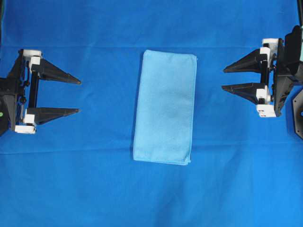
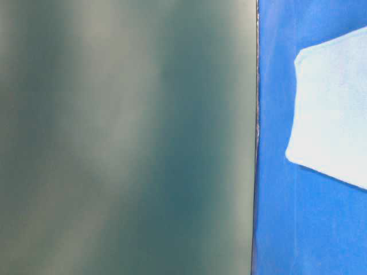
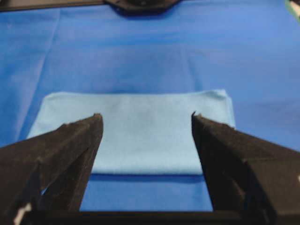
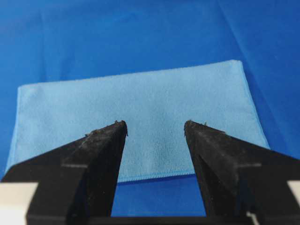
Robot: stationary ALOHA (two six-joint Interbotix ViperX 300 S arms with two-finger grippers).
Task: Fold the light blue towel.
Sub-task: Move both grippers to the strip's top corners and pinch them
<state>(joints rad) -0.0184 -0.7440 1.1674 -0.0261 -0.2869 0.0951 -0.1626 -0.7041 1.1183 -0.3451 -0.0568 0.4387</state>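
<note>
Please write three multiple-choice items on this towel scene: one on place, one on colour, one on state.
1. Where does the towel lie?
A. Midway between the two claws
B. Under the left claw
C. Off the cloth

2. What colour is the cloth beneath it?
A. White
B. Deep blue
C. Red

3. How do the left claw and right claw stand?
A. Both shut on the towel
B. One open, one shut
C. Both open, holding nothing

Answers: 1 A, the overhead view shows it centred with bare cloth on each side; 2 B, deep blue surrounds the paler towel; 3 C, both wrist views show spread fingers with nothing between them.
</note>
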